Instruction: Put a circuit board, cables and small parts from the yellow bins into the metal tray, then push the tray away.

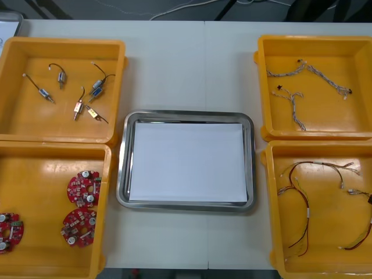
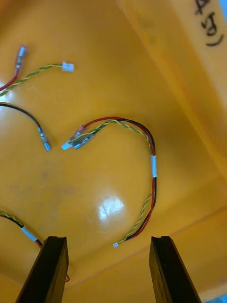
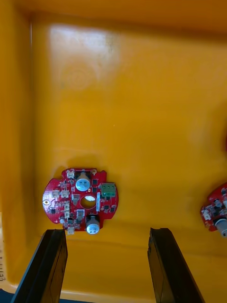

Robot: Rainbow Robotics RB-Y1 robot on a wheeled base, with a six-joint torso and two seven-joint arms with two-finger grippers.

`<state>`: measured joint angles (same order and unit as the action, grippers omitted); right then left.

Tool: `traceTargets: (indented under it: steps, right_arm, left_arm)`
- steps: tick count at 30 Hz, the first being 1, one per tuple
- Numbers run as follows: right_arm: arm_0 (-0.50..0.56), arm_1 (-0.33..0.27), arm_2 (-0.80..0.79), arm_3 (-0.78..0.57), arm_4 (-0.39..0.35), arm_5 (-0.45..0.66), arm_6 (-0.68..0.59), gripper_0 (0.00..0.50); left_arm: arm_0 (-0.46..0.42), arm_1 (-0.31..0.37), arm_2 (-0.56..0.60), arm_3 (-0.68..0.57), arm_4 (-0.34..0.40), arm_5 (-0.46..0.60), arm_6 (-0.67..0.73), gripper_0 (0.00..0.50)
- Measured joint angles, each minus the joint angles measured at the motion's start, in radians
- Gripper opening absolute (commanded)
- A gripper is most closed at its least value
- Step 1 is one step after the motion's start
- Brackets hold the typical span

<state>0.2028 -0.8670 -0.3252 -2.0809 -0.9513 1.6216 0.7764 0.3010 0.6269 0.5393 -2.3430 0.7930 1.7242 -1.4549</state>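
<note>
The metal tray (image 1: 123, 174), white inside and with nothing in it, lies at the table's middle. The near left yellow bin (image 1: 40, 174) holds three round red circuit boards (image 1: 85, 188). My left gripper (image 3: 106, 265) hangs open over this bin's floor, with one circuit board (image 3: 80, 200) just beyond its fingers and apart from them. A second board (image 3: 216, 215) peeks in beside the other finger. My right gripper (image 2: 109, 270) is open over the near right bin (image 1: 325, 238). A red, black and yellow cable (image 2: 152, 165) curls just ahead of its fingers, untouched.
The far left bin (image 1: 17, 122) holds several small metal parts (image 1: 96, 88). The far right bin (image 1: 360, 110) holds twisted blue and white cables (image 1: 308, 72). More red and yellow cables (image 1: 302, 197) and a black cable (image 2: 28, 118) lie in the near right bin.
</note>
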Motion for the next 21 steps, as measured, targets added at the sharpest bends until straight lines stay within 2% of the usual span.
traceTargets:
  steps: [5,12,21]
  right_arm:
    - [0.062,0.000,0.000,0.000,0.016,-0.065,-0.001,0.500]
    - [0.129,0.000,0.012,0.000,0.048,-0.164,-0.002,0.500]
    - [0.160,0.001,0.089,0.005,0.091,-0.247,-0.007,0.500]
  left_arm:
    - [0.065,-0.036,0.006,0.000,-0.005,-0.113,-0.151,0.500]
    - [0.140,-0.061,0.004,0.005,-0.020,-0.207,-0.155,0.500]
    - [0.183,-0.087,-0.009,0.080,-0.018,-0.321,-0.155,0.500]
